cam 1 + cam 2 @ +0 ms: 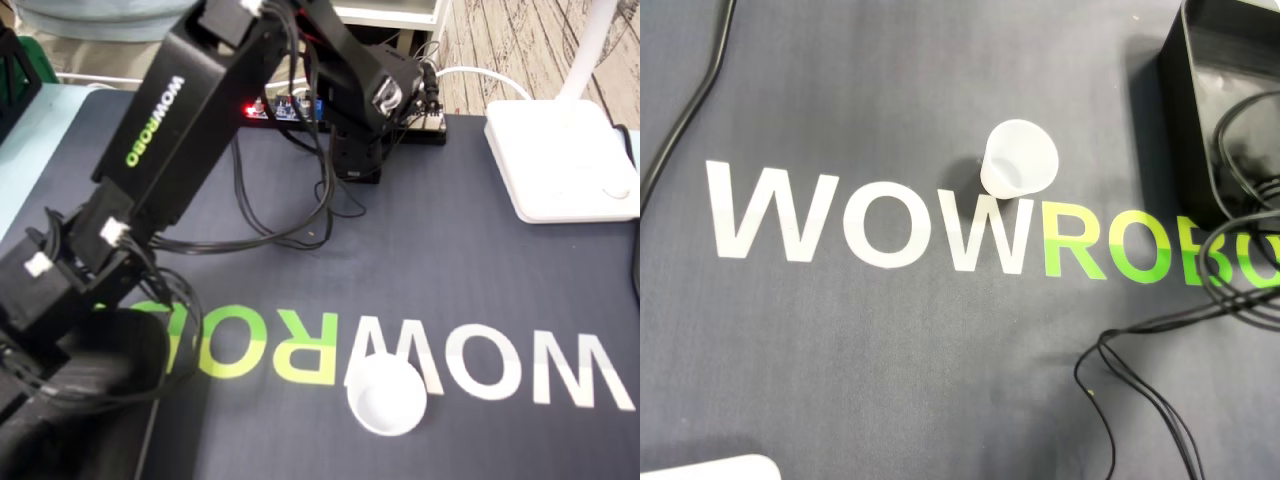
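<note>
Hovering my claw (85,395) low, btm left in fixed view; too dark, can't tell if spread. White cup (385,395) is standing upright on the mat (450,280), well apart to claw's right.

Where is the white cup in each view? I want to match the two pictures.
Fixed view: the cup stands low in the picture, a little right of centre, just right of the green R.
Overhead view: the cup is above centre, just up and left of the green R.
Shared landmark: the green R of the mat lettering, which reads upside down in the fixed view.
</note>
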{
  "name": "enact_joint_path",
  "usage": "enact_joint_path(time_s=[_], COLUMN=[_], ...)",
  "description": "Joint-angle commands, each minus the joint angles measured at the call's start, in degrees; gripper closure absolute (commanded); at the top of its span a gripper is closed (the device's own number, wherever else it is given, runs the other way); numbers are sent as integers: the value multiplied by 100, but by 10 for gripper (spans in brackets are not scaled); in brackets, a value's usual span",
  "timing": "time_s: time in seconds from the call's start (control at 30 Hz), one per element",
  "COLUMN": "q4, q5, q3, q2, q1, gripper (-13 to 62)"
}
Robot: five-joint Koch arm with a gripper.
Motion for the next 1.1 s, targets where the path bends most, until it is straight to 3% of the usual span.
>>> enact_joint_path(time_s=[0.0,0.23,0.47,0.77,1.07], q4=[-633,-580,-53,123,123], q5=[158,-167,-1784,-6328,-9475], q3=[-510,-281,-193,1028,3595], q2=[88,299,1301,2856,4737], q1=[44,-97,-431,-896,-1819], gripper=[466,467,467,465,465])
